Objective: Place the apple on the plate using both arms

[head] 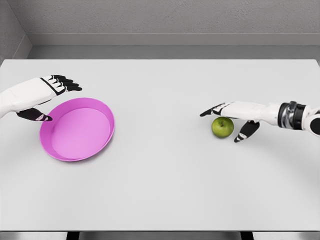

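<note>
A green apple (222,127) lies on the white table (165,185), right of the middle. My right hand (229,121) hovers over it, fingers spread toward the left and thumb hanging down at the apple's right side, not closed on it. A pink plate (77,129) sits at the left. My left hand (54,97) is held open just above the plate's upper left rim, black fingertips (70,83) pointing right and thumb lying next to the rim.
Behind the table rises a grey wall (165,20). The table's front edge (160,231) runs along the bottom of the picture.
</note>
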